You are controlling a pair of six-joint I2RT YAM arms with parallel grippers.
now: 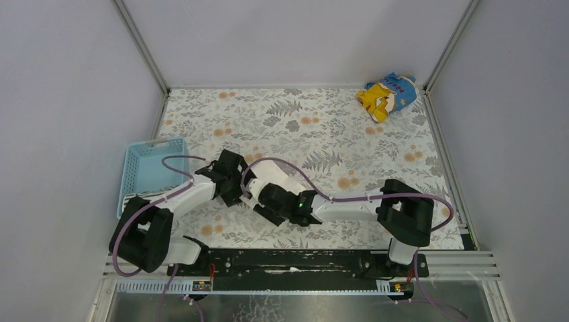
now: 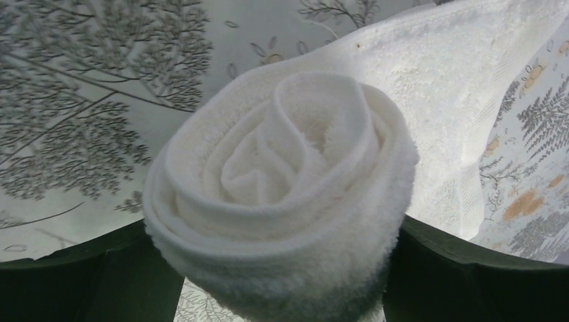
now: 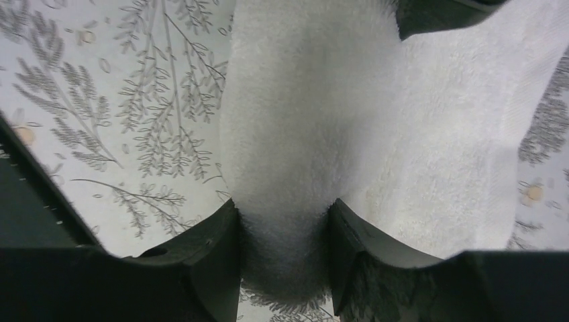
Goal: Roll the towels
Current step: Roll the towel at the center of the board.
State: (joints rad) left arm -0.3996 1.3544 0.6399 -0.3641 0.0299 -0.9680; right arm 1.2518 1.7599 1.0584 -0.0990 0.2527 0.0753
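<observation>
The white towel [image 2: 288,168] is wound into a thick roll, and its spiral end faces the left wrist camera. My left gripper [image 2: 285,268] is open around that roll, one dark finger [image 2: 463,268] on each side. An unrolled tail [image 2: 443,87] trails off to the right over the floral cloth. My right gripper [image 3: 285,248] is shut on the white towel [image 3: 302,121], squeezing the roll narrow between its pads. In the top view both grippers meet at mid-left, left [image 1: 228,181] and right [image 1: 251,192], and hide the towel. No striped towel shows clearly.
A blue basket [image 1: 151,168] stands at the left edge, just behind the left arm. A yellow-and-blue cloth [image 1: 388,95] lies crumpled in the far right corner. Grey walls close in the floral table [image 1: 315,134] on three sides.
</observation>
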